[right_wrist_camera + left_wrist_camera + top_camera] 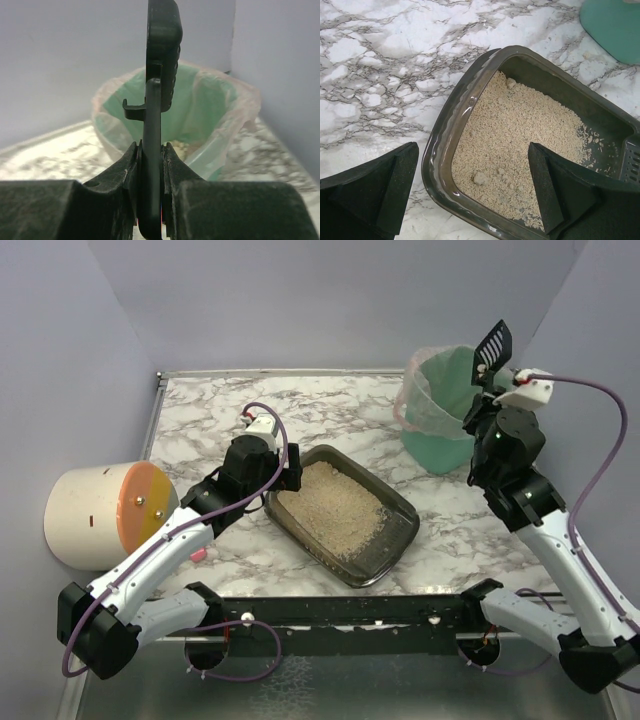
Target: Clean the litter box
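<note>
Beyond the right gripper (pixel 150 150), jaws clamped on the scoop (pixel 161 45), the bin (pixel 220 100) holds waste (pixel 177 146); between the left gripper's (pixel 472 150) open jaws, litter box (pixel 445 125) clumps (pixel 480 177) remain.

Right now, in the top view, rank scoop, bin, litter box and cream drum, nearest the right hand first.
1. Scoop, gripped in the right hand.
2. Bin, beside it, back right.
3. Litter box, table centre.
4. Drum, far left.

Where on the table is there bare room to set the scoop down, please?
Bare marble lies behind the litter box, left of the green bin. A smaller patch lies between the box and the right arm. Crowded: the left side, where the left gripper hovers above the box rim, and the bin corner, where the right gripper holds the scoop.
</note>
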`<state>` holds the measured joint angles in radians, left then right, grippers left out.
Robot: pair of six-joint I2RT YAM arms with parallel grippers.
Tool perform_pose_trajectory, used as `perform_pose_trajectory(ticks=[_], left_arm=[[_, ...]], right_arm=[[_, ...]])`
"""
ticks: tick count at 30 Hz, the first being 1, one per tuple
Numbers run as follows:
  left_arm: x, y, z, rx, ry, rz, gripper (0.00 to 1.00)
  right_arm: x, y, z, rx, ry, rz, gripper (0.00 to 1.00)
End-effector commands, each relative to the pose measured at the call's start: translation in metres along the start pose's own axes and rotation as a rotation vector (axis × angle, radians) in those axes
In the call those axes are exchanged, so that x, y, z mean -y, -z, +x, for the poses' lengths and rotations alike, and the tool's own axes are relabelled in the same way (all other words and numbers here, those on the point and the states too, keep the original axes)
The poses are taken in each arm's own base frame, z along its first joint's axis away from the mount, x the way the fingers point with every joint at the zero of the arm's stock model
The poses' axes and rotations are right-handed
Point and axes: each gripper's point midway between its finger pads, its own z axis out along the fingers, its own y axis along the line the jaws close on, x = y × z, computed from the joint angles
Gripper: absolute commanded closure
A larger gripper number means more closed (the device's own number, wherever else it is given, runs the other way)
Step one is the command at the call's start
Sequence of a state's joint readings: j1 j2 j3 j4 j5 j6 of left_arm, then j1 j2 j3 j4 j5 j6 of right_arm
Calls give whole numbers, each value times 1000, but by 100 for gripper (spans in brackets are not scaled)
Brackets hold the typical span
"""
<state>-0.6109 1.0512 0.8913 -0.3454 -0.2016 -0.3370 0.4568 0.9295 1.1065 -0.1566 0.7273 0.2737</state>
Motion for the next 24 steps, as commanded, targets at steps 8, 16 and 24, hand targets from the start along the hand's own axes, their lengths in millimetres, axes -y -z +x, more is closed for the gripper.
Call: perform_pose_trajectory(ticks=[8,16,24], left_arm=[[9,11,-10,42,-1,42,1],[15,20,-11,57,-13,62,1],[19,26,-11,70,-29,62,1]], right_arm=[[20,-31,36,-108,971,18,99],[14,-36,26,-109,1160,64,99],[-42,-16,-6,-47,679,-183,99]])
